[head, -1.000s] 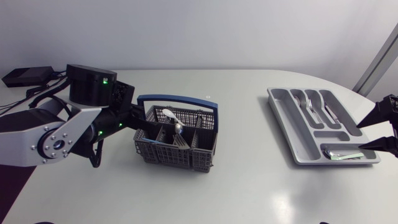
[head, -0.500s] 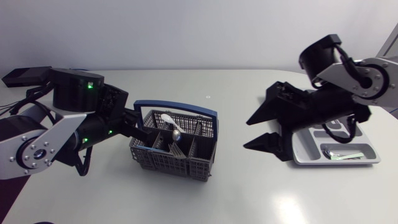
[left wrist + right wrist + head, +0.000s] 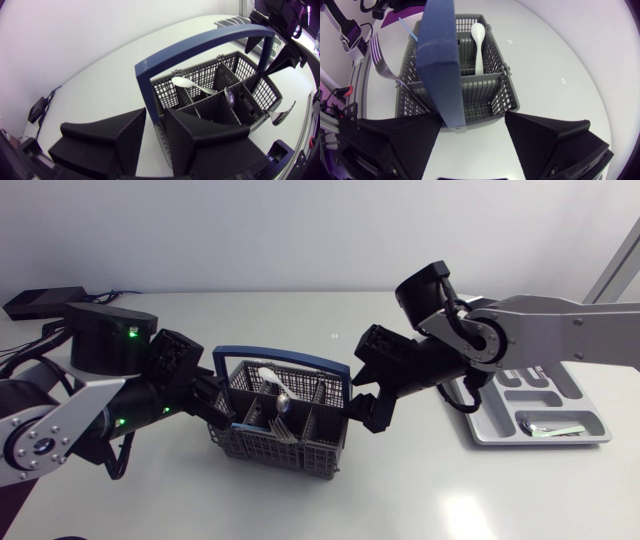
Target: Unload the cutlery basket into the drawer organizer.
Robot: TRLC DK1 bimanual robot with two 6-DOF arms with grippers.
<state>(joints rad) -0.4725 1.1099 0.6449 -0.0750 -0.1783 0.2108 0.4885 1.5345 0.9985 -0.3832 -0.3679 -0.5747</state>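
Your white table [image 3: 420, 490] has the cutlery basket [image 3: 285, 420] left of centre in the head view and the drawer organizer [image 3: 560, 441] at the right edge. Your right gripper [image 3: 360, 380] faces the basket's right end, and the basket's long axis runs straight away from it. Its fingers are spread wide, touching nothing. The left gripper [image 3: 155, 122] looks pinched on the opposite end wall. A white spoon [image 3: 477, 35] stands at the far end.
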